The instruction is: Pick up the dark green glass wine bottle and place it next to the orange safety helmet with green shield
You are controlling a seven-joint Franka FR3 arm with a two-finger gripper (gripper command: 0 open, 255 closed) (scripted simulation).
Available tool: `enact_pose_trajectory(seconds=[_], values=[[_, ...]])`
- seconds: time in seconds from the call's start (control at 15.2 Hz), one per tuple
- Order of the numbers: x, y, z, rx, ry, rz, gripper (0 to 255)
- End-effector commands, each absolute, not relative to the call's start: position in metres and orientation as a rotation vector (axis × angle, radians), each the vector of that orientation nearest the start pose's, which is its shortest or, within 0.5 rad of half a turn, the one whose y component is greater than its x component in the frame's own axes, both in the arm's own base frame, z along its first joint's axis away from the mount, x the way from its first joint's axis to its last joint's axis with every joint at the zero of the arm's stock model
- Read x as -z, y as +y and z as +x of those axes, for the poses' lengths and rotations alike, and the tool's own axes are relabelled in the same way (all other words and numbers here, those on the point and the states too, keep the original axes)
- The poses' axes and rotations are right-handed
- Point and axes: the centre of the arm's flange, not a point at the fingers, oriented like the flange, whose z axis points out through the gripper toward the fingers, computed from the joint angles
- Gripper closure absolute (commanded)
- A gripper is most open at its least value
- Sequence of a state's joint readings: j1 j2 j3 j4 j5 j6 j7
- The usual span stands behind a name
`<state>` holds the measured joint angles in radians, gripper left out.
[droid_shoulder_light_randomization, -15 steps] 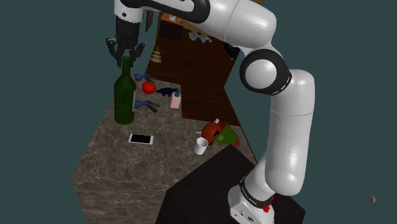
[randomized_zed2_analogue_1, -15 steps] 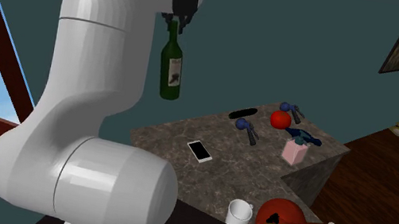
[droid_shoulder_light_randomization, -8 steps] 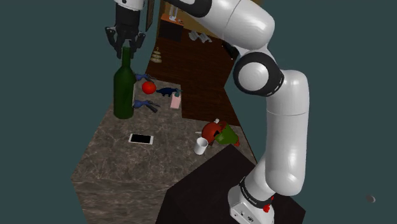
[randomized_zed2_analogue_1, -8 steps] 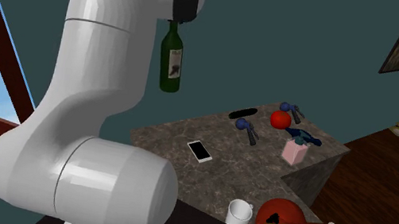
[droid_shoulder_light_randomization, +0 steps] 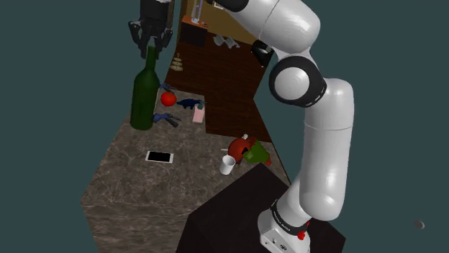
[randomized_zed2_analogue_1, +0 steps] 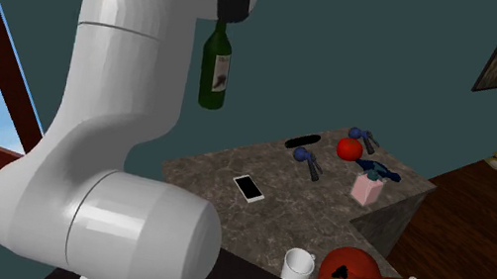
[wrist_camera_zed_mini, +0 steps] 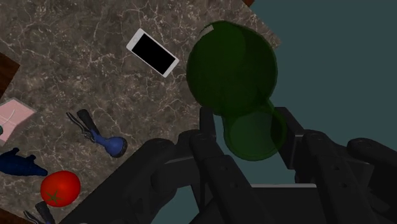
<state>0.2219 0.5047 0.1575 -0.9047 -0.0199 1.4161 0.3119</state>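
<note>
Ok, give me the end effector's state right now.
End effector: closed on the neck of the green wine bottle, which hangs in the air.

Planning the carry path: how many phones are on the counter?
1. The phone lies flat on the stone counter, between the lifted wine bottle and the white cup. The arm may hide others.

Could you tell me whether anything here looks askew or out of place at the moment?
Only the wine bottle: clasped by its neck in the gripper, it hangs in the air near the counter's edge and leans a little in the shoulder view. Nothing looks spilled or broken.
</note>
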Motion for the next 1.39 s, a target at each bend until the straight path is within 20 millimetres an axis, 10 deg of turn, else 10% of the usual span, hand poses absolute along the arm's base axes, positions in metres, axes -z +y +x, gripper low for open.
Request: enact_pose_trajectory(seconds=[0.0,1.32], values=[[-0.605,0.191,0.634,-0.009,-0.068,-3.083,255],[-0.573,-0.055,0.542,-0.009,-0.068,-3.083,255]])
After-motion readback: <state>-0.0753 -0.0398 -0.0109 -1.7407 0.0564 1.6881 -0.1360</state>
